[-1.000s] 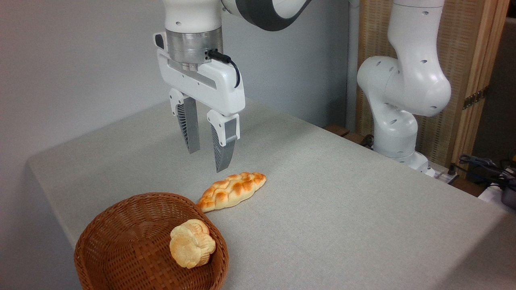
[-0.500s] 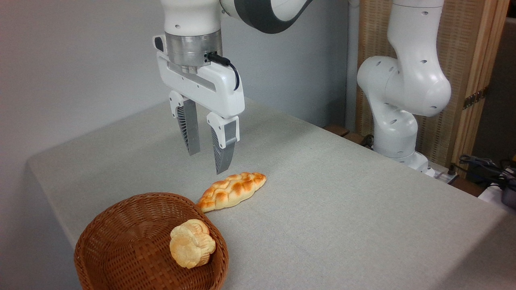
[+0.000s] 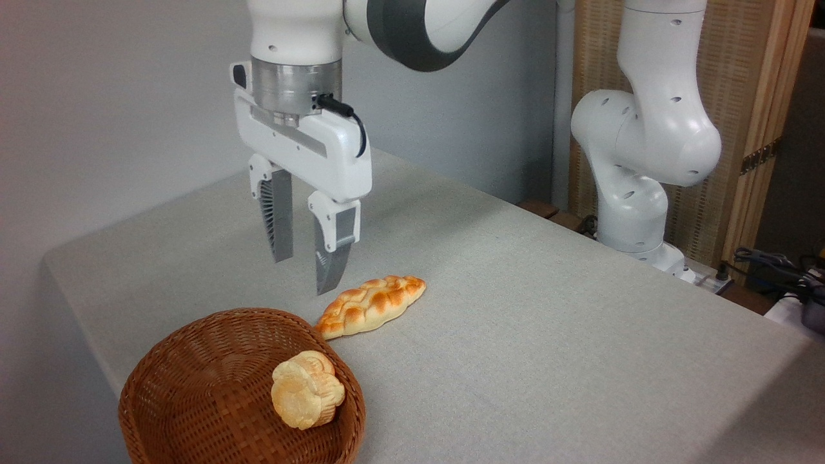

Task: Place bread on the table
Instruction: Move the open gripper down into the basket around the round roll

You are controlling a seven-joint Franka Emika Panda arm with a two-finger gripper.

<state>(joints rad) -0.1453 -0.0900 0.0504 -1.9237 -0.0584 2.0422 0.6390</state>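
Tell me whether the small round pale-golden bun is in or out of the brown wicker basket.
In. The small round pale-golden bun lies inside the brown wicker basket, against its right wall.

1 bun [image 3: 307, 398], 1 braided loaf [image 3: 370, 305], 1 basket [image 3: 193, 386], 1 robot arm [image 3: 644, 135], 1 table [image 3: 548, 335].

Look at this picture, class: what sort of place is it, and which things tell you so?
Probably a robotics lab. A white robot arm is mounted beside a cloth-covered table, cables lie at the right edge, and the bread in the wicker basket looks like a practice prop.
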